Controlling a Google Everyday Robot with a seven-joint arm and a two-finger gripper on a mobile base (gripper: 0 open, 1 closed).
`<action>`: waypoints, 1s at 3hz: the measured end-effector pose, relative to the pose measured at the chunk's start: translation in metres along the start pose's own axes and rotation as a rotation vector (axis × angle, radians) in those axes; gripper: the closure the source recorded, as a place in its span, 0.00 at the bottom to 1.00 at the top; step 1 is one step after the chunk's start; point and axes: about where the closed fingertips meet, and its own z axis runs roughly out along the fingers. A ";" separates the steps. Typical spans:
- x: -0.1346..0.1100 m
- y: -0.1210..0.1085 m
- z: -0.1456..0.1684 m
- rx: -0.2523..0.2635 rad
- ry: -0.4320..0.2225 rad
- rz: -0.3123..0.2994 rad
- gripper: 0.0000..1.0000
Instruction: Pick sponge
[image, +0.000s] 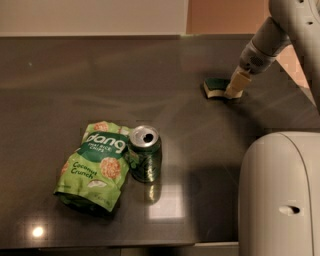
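Nearest, at the lower right, the robot's rounded white body (280, 200) is seen, covering that corner of the dark glossy table (100, 80). To the left, 1 green chip bag (94, 169) is laid flat near the table's front edge, printed side up. Against its right edge, 1 green soda can (145, 159) is stood upright, its opened top showing. Well apart from both, at the far right of the table, the sponge (214, 88) is found lying flat, dark green top up over a pale foam layer. The gripper (235, 86) is set at the sponge's right end, its pale tip covering that end. Whether the gripper is wide, narrow or clasped on the sponge cannot be told. The grey-white arm (262, 42) is slanted from it towards the upper right corner. Beyond the table, a pale wall (90, 15) is seen.
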 end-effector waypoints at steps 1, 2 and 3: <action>-0.011 0.006 -0.014 0.003 -0.023 -0.016 0.88; -0.029 0.018 -0.035 0.006 -0.050 -0.062 1.00; -0.051 0.030 -0.059 0.018 -0.069 -0.117 1.00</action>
